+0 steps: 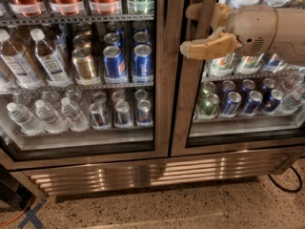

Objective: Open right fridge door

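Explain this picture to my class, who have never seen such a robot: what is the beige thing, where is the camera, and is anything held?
A single camera, whose mounting is unknown, looks down at a fridge, a steel two-door drinks cooler. The beige shape at upper right is the robot's arm, which ends in a two-finger gripper. Its fingers are spread apart at the steel left edge of the right fridge door and grip nothing. Both doors look shut. Behind the glass, cans and water bottles stand on shelves.
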Robot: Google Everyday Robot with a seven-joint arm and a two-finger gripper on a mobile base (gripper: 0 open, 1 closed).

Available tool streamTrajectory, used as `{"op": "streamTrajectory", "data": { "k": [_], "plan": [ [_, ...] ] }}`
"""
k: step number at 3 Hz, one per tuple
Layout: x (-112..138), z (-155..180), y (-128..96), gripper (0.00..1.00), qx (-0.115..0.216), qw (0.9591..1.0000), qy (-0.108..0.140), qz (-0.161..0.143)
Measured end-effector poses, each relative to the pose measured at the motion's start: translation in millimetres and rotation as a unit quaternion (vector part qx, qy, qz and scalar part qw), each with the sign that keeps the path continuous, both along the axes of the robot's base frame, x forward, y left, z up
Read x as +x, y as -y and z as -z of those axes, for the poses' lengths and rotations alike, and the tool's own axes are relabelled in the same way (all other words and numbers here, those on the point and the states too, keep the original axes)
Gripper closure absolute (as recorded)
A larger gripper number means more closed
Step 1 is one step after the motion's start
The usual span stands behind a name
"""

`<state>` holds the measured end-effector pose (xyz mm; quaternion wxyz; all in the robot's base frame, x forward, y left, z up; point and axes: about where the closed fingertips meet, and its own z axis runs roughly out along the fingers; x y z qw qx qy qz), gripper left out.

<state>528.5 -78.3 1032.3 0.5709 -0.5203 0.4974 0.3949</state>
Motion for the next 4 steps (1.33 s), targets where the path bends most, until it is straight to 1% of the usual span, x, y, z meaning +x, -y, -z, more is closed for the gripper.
{"op": "streamTrajectory", "data": {
  "k": [1, 3, 4],
  "plan": [
    [2.5, 0.0, 2.5, 0.51, 0.0, 1.0, 0.0, 0.0],
    [3.1, -0.3, 2.8, 0.97, 0.0, 1.0, 0.0, 0.0],
    [9.9, -1.7, 6.8, 1.0, 0.0, 1.0, 0.0, 0.0]
  ]
}}
